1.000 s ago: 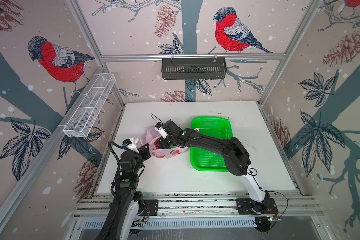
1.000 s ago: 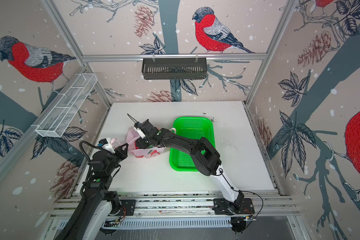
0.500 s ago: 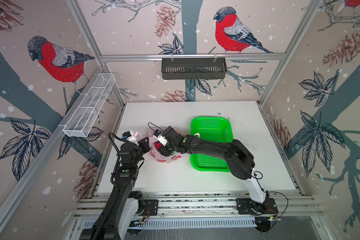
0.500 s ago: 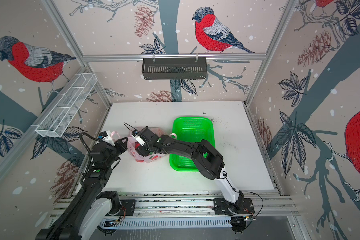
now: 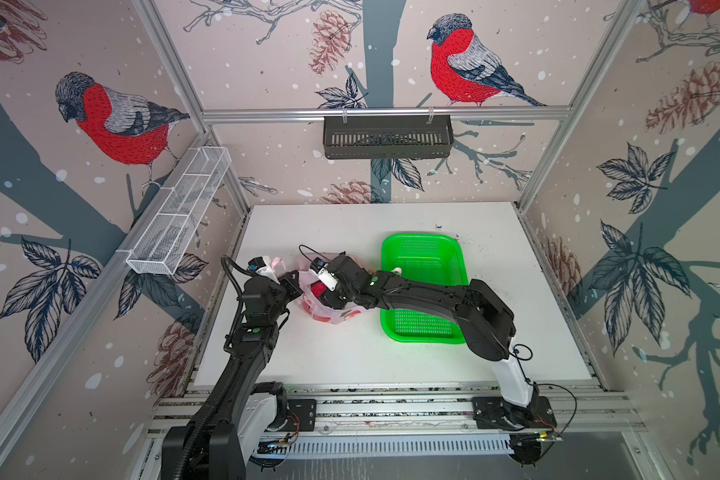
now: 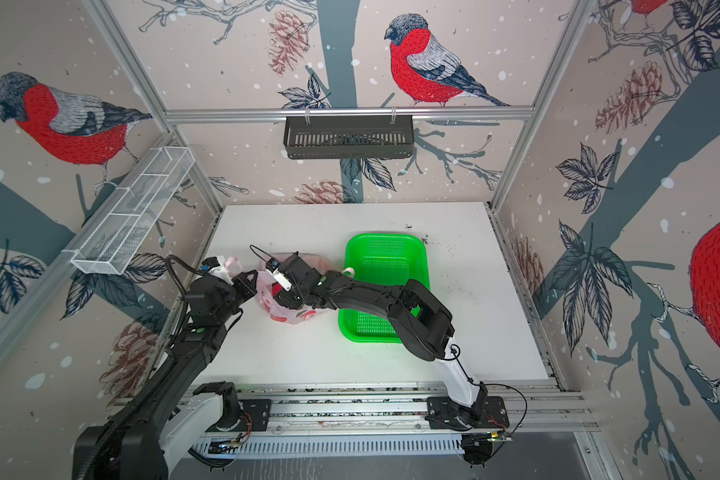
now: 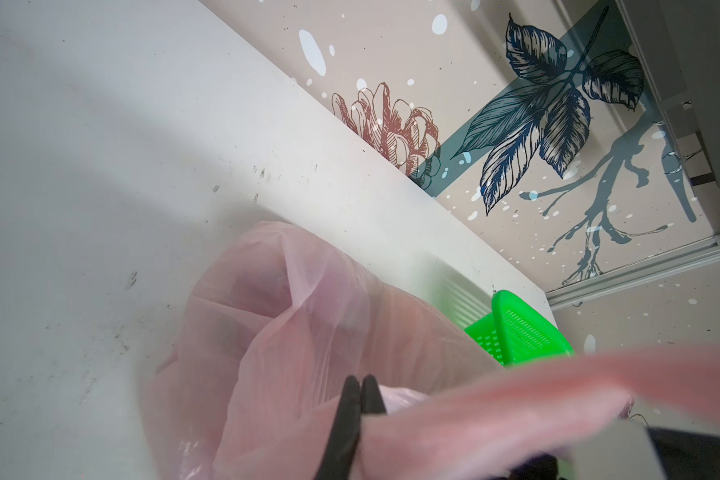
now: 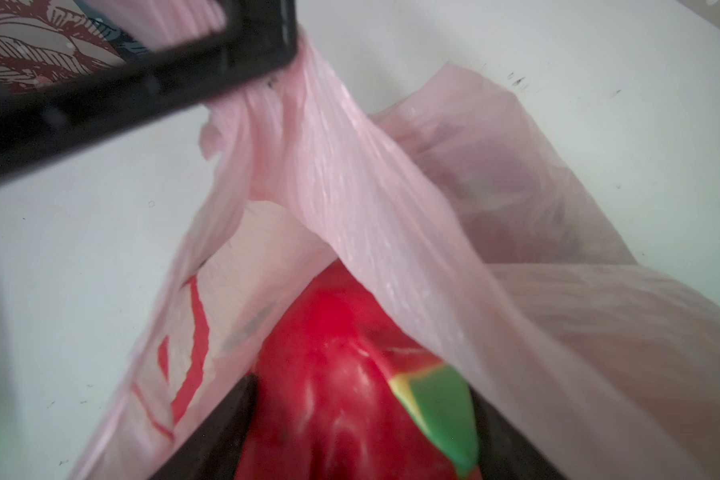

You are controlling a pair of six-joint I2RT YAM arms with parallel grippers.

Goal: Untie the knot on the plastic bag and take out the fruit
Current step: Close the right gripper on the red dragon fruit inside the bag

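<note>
The pale pink plastic bag [image 5: 334, 314] [image 6: 292, 314] lies left of the table's middle with its mouth pulled open. My left gripper [image 5: 292, 281] [image 6: 248, 281] [image 7: 360, 380] is shut on a bunched strip of the plastic bag [image 8: 371, 187] at the mouth, and a loop handle [image 5: 277, 262] sticks out behind it. My right gripper [image 5: 327, 296] [image 8: 362, 390] reaches into the mouth. Its fingers [image 8: 225, 428] press both sides of a red dragon fruit [image 8: 333, 399] [image 5: 319, 286] with a green-tipped scale. I cannot make out the knot. Other fruit shows faintly through the film.
A bright green perforated basket [image 5: 420, 237] [image 6: 385, 237] [image 7: 516, 332] stands just right of the bag, under my right forearm. A black slotted basket [image 5: 387, 137] hangs on the back wall and a white wire rack [image 5: 179, 212] on the left wall.
My right gripper has dropped toward the table's front, into the bag's mouth. My left gripper has shifted back and to the right with the bag's edge, and the bag has moved with it.
</note>
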